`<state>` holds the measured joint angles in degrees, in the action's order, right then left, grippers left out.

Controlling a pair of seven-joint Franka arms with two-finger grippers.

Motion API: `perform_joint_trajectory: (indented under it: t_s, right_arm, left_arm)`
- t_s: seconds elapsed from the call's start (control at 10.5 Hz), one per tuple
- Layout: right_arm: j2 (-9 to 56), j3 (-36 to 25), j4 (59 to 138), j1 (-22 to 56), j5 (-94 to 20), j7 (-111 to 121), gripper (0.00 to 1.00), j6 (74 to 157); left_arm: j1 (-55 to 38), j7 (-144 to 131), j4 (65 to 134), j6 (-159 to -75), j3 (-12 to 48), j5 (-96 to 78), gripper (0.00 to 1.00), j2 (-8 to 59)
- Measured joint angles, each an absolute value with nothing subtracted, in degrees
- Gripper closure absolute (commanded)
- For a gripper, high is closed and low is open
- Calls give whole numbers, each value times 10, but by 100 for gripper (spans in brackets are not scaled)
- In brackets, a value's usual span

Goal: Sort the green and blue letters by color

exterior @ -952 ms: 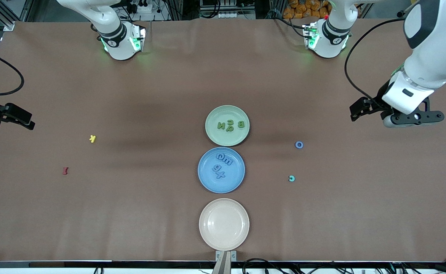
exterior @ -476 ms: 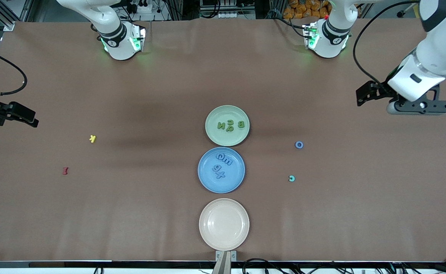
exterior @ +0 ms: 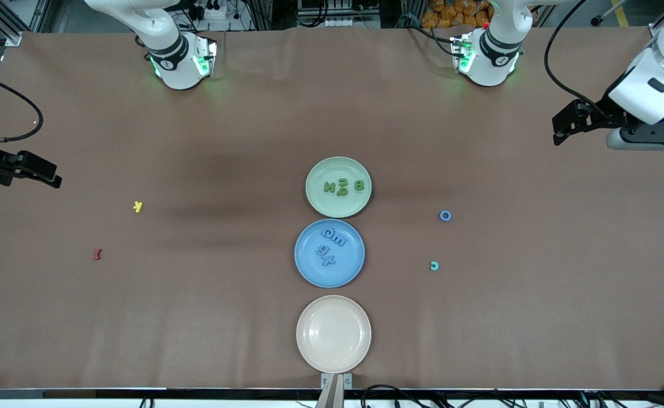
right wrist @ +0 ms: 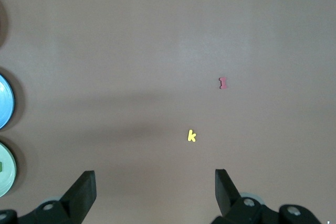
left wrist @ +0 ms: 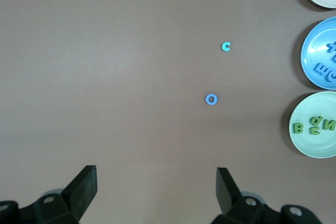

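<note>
Here, in the front view, I see four olive green letters (exterior: 343, 186) on the green plate (exterior: 316, 195) and the mid-blue letters (exterior: 329, 246) on the blue plate (exterior: 309, 269), both at frame centre. A blue O (exterior: 445, 215) and a teal C (exterior: 434, 266) lie loose on the table. The front and wrist views show the fingers: the left gripper (left wrist: 156, 192) and the right gripper (right wrist: 155, 192) are wide apart, holding nothing.
</note>
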<state>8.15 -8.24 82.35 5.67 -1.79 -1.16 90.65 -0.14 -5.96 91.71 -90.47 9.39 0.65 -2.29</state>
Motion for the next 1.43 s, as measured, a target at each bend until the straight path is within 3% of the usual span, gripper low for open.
perform_joint_trajectory:
  t_s: [1.43]
  right_arm:
    - [92,-82,824,60,-19,-13,0,905]
  left_arm:
    - [1,-60,912,-904,93,7,0,-18]
